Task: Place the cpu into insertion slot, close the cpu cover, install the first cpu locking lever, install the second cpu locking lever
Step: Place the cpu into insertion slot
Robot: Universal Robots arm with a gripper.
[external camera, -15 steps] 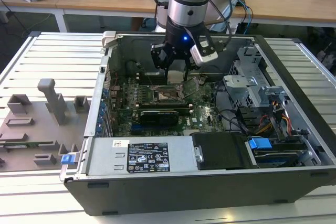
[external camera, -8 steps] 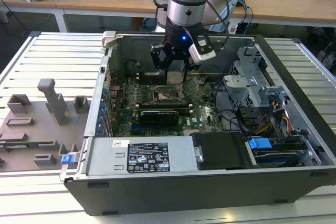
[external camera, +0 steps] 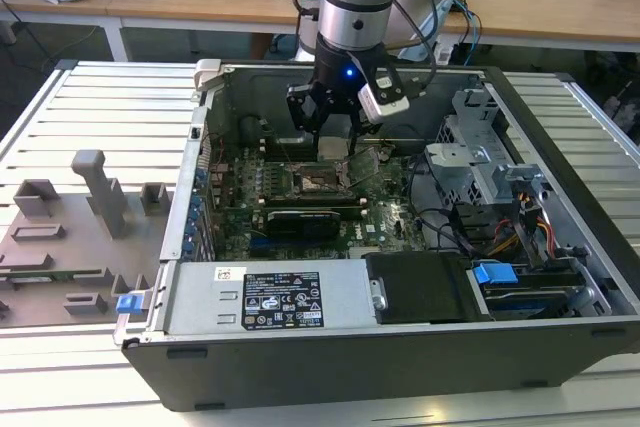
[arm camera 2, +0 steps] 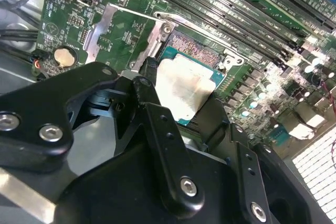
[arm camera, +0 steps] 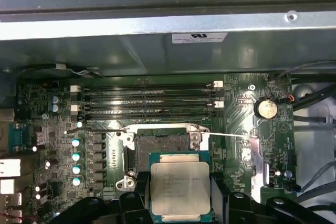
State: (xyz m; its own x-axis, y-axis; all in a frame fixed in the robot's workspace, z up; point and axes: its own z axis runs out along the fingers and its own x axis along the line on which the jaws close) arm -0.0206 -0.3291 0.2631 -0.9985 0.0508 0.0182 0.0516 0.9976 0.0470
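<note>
The end effector is gripping the cpu by two opposite edges inside the open computer case — above the green motherboard lying in it. The cpu is hanging close to the insertion slot, not yet seated in it. The cpu cover is standing open beside the slot.

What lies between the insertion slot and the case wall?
In the first wrist view, long memory slots cross the board between insertion slot and case wall.
</note>
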